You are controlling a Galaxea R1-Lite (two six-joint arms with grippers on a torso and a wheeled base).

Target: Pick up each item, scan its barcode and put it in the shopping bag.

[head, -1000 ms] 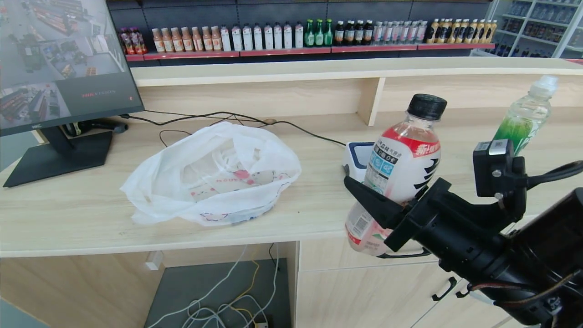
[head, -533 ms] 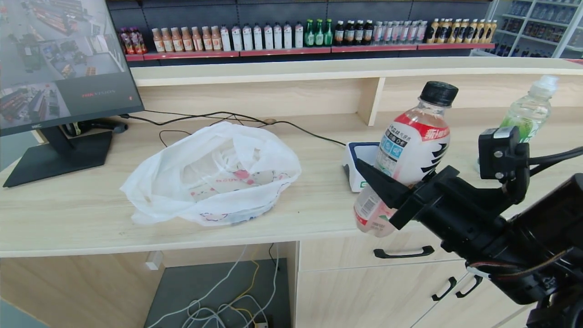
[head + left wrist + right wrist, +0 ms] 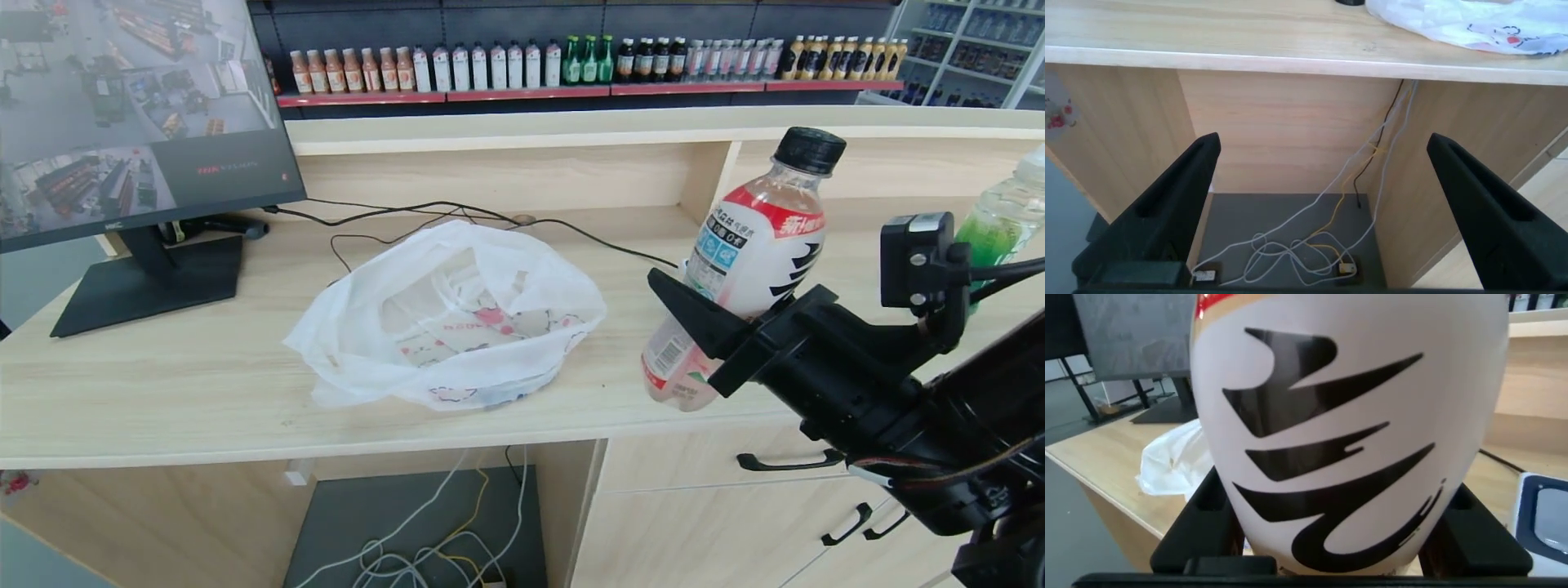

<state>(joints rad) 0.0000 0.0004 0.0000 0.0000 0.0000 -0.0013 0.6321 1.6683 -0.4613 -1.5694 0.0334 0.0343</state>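
My right gripper (image 3: 735, 306) is shut on a clear drink bottle (image 3: 755, 245) with a black cap and a red, white and black label. It holds the bottle nearly upright above the counter's front edge, right of the bag. The barcode low on the bottle faces left. In the right wrist view the bottle (image 3: 1347, 433) sits between the gripper's fingers (image 3: 1200, 514). The white plastic shopping bag (image 3: 457, 318) lies open on the wooden counter (image 3: 163, 384). A white scanner (image 3: 1545, 518) peeks out beyond the bottle. My left gripper (image 3: 1323, 155) is open in front of the counter, with nothing between its fingers.
A green-labelled bottle (image 3: 1000, 220) stands at the far right of the counter. A monitor (image 3: 122, 114) on a black stand is at the left, with a black hand scanner (image 3: 212, 227) and cables behind it. Loose cables (image 3: 1315, 245) lie under the counter.
The head camera has shifted, moving the whole scene rightward in the picture. My right gripper has carried the bottle at about the same height, in front of the scanner.
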